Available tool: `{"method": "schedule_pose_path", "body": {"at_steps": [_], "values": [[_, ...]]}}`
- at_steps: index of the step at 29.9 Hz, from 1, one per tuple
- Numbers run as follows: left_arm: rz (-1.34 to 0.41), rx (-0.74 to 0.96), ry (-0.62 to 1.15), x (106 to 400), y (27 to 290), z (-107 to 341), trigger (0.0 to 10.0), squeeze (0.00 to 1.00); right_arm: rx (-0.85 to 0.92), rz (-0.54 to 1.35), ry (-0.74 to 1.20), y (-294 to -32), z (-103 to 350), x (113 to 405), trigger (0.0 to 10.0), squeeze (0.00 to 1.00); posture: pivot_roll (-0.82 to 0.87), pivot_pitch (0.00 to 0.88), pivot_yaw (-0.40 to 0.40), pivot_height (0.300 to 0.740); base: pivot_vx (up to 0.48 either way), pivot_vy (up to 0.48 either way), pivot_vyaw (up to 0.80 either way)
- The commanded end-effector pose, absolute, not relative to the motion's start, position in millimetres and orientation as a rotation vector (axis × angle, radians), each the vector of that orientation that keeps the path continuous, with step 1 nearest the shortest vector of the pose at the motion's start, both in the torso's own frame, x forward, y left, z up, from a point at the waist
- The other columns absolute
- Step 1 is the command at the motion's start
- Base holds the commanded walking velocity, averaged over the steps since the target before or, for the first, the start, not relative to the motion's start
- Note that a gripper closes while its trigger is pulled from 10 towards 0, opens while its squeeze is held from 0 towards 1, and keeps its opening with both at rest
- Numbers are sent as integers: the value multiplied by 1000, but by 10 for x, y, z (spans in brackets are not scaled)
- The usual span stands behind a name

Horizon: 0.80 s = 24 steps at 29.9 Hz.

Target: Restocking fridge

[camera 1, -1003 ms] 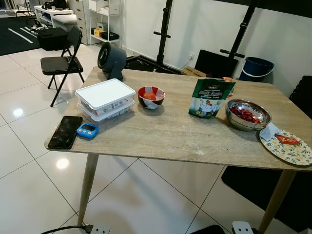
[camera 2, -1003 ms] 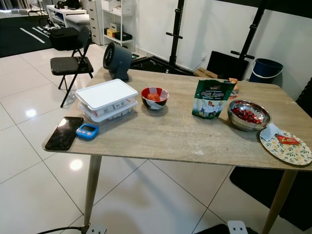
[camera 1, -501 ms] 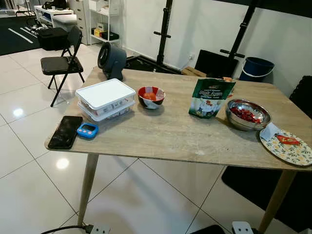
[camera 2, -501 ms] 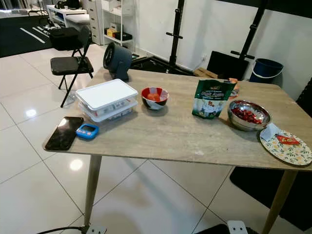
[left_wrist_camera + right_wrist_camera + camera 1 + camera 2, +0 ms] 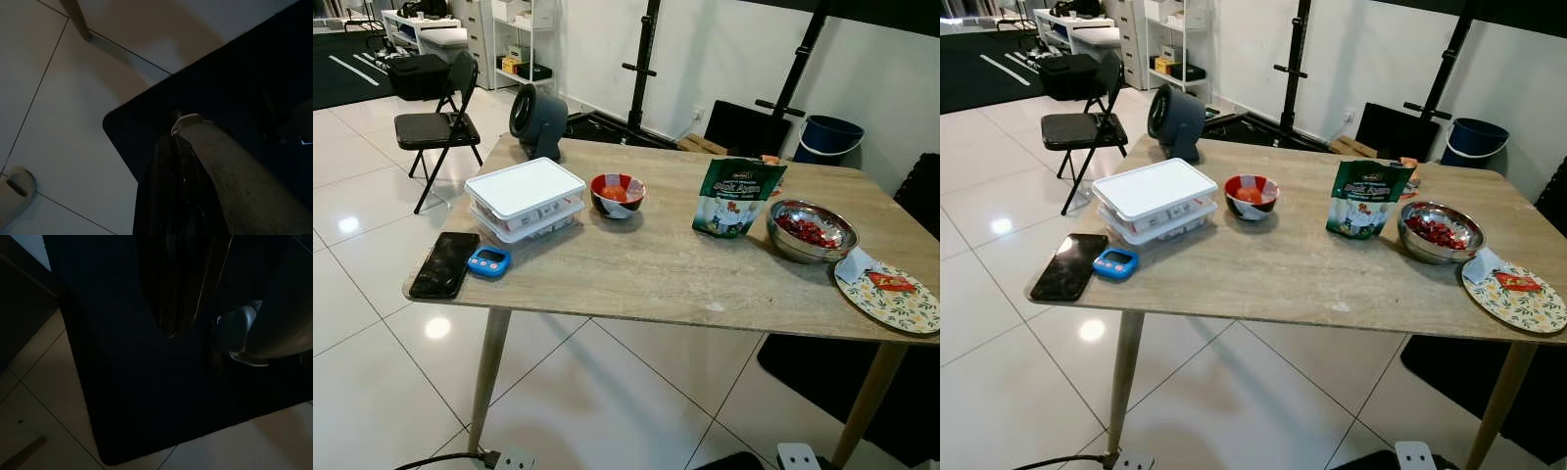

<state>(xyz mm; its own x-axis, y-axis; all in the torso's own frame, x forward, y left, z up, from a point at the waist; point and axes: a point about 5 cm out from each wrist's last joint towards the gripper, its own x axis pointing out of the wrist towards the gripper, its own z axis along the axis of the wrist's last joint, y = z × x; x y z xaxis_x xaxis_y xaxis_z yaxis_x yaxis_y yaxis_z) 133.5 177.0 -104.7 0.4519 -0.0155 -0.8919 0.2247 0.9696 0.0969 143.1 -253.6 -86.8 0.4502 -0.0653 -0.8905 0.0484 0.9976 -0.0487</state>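
A wooden table [image 5: 646, 274] stands in front of me with food on it. At its left is a white lidded container [image 5: 525, 199], beside it a red bowl of food [image 5: 617, 193]. A green snack pouch [image 5: 736, 196] stands upright in the middle. To its right are a steel bowl of red fruit [image 5: 811, 230] and a floral plate [image 5: 893, 294] with a small red packet. My left gripper [image 5: 171, 139] hangs idle over a dark mat, shut and holding nothing. My right gripper [image 5: 172, 333] hangs idle in the shade over the same kind of mat.
A black phone [image 5: 444, 264] and a blue timer [image 5: 489, 261] lie at the table's near left corner, a grey fan [image 5: 534, 119] at the far left. A black folding chair [image 5: 435, 127] stands to the left on white tile. A blue bucket [image 5: 828, 135] is behind.
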Motion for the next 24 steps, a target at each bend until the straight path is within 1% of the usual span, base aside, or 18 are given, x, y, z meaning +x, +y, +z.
{"method": "schedule_pose_path", "body": {"at_steps": [1,16,20,24], "values": [[-163,214,1161,1163,1753,-1108,10000,0,-32,-60,1116,-2529,-877,1418,10000,0,67,0,-110,740,0,0,0],[-156,210,1163,1155,1760,-1110,10000,0,-29,-44,1107,-2441,-879,1483,10000,0,69,0,-112,740,0,0,0],[-156,211,1163,1155,1760,-1110,10000,0,-28,-44,1107,-2439,-880,1482,10000,0,69,0,-112,740,0,0,0],[-156,210,1163,1155,1759,-1110,10000,0,-30,-50,1109,-2491,-870,1468,10000,0,69,0,-112,740,0,0,0]]}}
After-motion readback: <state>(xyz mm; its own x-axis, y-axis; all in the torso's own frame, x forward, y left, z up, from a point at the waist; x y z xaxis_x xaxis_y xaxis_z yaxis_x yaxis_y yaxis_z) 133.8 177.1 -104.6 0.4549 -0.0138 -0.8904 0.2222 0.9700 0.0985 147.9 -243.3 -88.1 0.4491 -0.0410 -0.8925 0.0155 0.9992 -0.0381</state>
